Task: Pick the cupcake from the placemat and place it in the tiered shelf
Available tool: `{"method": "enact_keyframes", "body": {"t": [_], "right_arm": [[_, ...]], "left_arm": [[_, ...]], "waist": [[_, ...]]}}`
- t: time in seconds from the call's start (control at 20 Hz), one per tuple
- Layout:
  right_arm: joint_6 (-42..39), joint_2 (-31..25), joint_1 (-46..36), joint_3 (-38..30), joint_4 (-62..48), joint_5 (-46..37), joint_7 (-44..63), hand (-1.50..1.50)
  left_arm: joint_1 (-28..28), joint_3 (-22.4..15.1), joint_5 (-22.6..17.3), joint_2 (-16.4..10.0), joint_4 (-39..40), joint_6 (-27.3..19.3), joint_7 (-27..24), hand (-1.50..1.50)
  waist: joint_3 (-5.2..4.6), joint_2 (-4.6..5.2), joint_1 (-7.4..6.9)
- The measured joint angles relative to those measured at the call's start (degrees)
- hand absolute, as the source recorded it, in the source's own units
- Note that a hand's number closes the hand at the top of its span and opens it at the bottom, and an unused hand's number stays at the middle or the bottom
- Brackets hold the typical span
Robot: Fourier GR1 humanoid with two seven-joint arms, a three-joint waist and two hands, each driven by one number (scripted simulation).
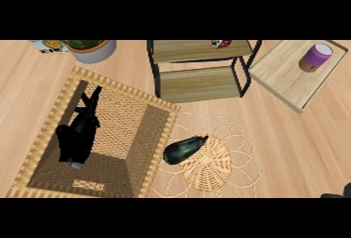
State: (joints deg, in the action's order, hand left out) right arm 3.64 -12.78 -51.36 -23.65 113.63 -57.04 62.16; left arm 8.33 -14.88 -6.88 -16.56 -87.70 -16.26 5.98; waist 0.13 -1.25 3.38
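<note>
A small red, white and dark item, apparently the cupcake (219, 44), sits on the top tier of the black-framed tiered shelf (198, 83) at the back centre. No hand touches it. The round woven placemat (209, 165) lies in front of the shelf, with a dark eggplant (184, 149) on its left edge. My left hand (79, 132) hovers over the woven tray at the left, fingers straight and pointing away, holding nothing. Only a dark sliver of my right hand (341, 192) shows at the lower right corner.
A large rectangular woven tray (137, 139) fills the left side. A plant pot (93, 50) stands at the back left. At the back right, a wooden board (288, 74) carries a purple jar (315, 58).
</note>
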Motion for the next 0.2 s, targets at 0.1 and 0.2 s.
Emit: {"method": "enact_keyframes", "body": {"t": [0.1,0.2], "right_arm": [[-4.7,-1.8,3.0,-2.7,4.3,4.2,-0.3,-1.50],[-8.5,-2.9,5.8,-5.9,8.6,8.8,-0.2,-1.50]], "left_arm": [[-0.2,-0.2,0.4,-0.2,-0.4,-0.6,0.4,0.00],[-0.4,-0.2,0.3,-0.2,-0.5,-0.6,0.3,0.00]], "waist": [[-0.01,-0.05,0.28],[0.00,-0.06,0.40]]}}
